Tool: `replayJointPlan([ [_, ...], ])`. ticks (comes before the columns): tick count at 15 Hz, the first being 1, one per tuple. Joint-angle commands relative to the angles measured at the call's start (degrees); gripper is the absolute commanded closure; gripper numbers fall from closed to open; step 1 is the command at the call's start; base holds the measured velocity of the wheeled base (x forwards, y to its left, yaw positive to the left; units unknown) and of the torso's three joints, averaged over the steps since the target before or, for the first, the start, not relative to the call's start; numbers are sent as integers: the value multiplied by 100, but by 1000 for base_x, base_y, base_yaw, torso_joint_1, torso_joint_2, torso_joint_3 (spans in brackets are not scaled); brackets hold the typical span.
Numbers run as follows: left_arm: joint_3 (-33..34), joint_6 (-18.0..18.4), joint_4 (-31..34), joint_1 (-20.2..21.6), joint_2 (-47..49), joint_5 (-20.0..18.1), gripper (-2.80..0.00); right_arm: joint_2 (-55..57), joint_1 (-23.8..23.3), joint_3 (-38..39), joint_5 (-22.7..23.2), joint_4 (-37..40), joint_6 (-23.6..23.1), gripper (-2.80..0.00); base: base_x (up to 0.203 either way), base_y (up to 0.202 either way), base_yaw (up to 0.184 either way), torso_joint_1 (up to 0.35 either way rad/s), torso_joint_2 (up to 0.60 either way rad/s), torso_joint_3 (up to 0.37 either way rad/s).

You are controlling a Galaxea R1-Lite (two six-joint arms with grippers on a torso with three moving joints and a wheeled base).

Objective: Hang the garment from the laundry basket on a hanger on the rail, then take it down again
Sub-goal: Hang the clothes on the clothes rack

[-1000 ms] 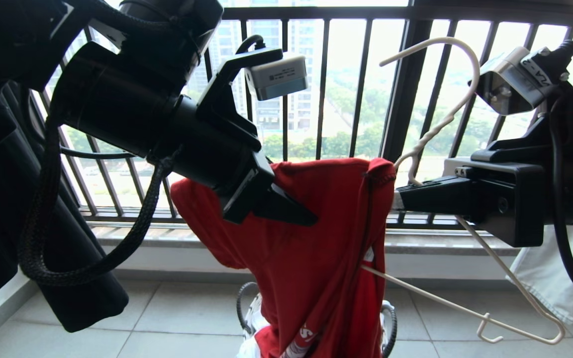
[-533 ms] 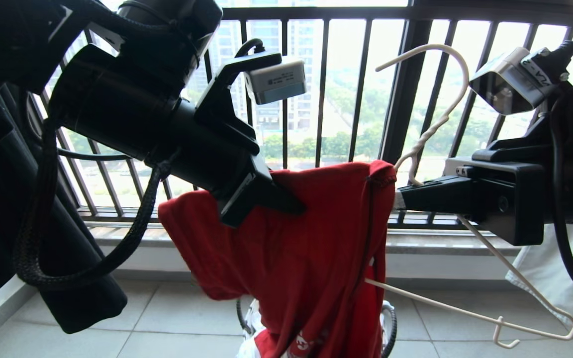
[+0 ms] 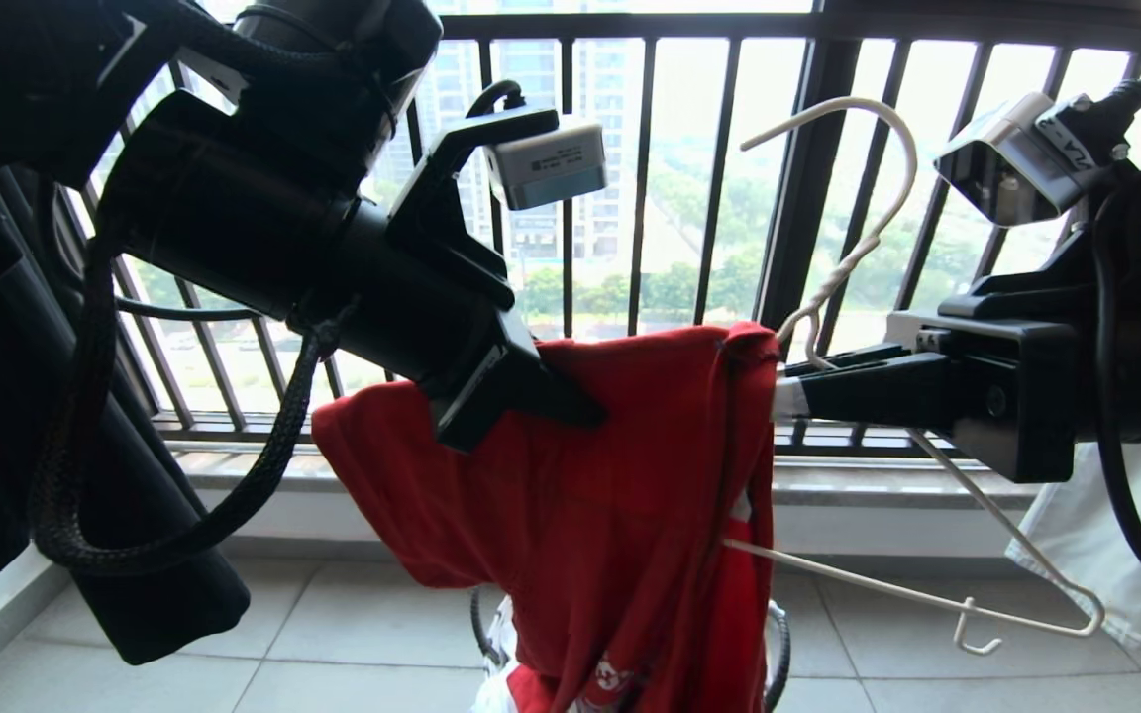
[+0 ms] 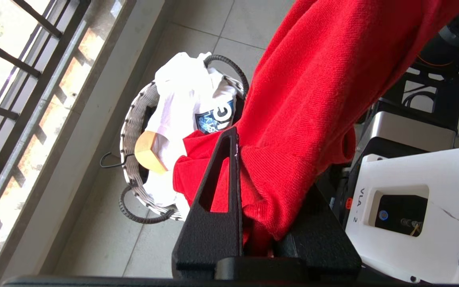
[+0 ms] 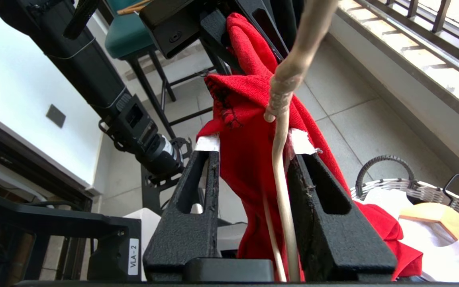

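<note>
One knit red shirt [image 3: 630,475] I see pinched in my left gripper [image 4: 253,187]; my right gripper [image 5: 253,155], jaws parted, straddles shirt and thin twisted wire hanger [image 3: 878,218], whose far shoulder hides under cloth.

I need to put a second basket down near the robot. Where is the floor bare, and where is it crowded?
Bare tiles lie between the hanging black garment and the laundry basket, along the window ledge. More bare tile shows under the wire hanger. The middle is crowded: red T-shirt, both tools and the basket below.
</note>
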Motion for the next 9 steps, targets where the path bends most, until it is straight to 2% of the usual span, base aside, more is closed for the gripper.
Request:
replayJointPlan([
  [1,-4,17,8,-3,-21,-17,0,18,-11,4,32,6,2,-280,0,0,0,0,0,0],
  [9,40,35,-18,6,-162,27,0,267,-275,-92,23,-3,-41,-280,0,0,0,0,0,0],
])
